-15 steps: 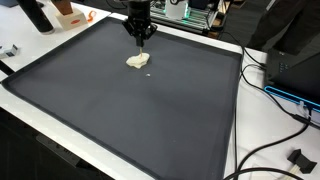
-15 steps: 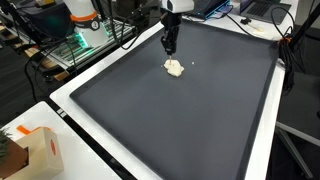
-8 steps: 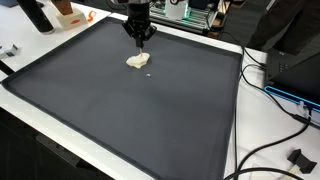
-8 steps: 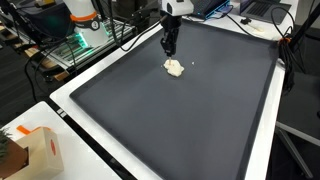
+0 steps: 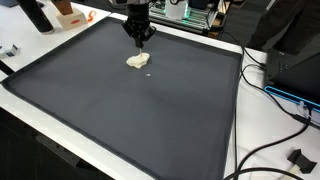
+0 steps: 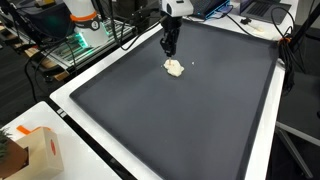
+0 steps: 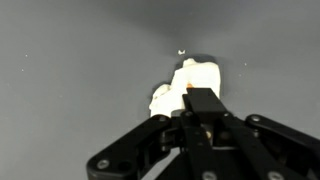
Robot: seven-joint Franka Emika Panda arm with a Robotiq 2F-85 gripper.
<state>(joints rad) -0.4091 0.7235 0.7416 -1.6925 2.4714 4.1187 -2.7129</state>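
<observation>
A small cream-coloured lump [image 5: 137, 61] [image 6: 174, 68] lies on the dark mat [image 5: 150, 120] [image 6: 190, 120], towards its far side. My gripper [image 5: 140, 40] [image 6: 169, 49] hangs point-down just above and slightly behind the lump, not touching it in either exterior view. Its black fingers are closed on a thin stick. In the wrist view the gripper [image 7: 200, 97] covers the near edge of the lump [image 7: 197, 72]. A tiny pale crumb [image 7: 181, 52] [image 5: 150, 73] lies on the mat close by.
The mat sits on a white table [image 5: 255, 140] with a pale border. Black cables [image 5: 285, 105] and a black plug [image 5: 298, 158] lie on one side. An orange-and-white box [image 6: 40, 150] stands at a corner. Equipment and bottles [image 5: 38, 14] crowd the far edge.
</observation>
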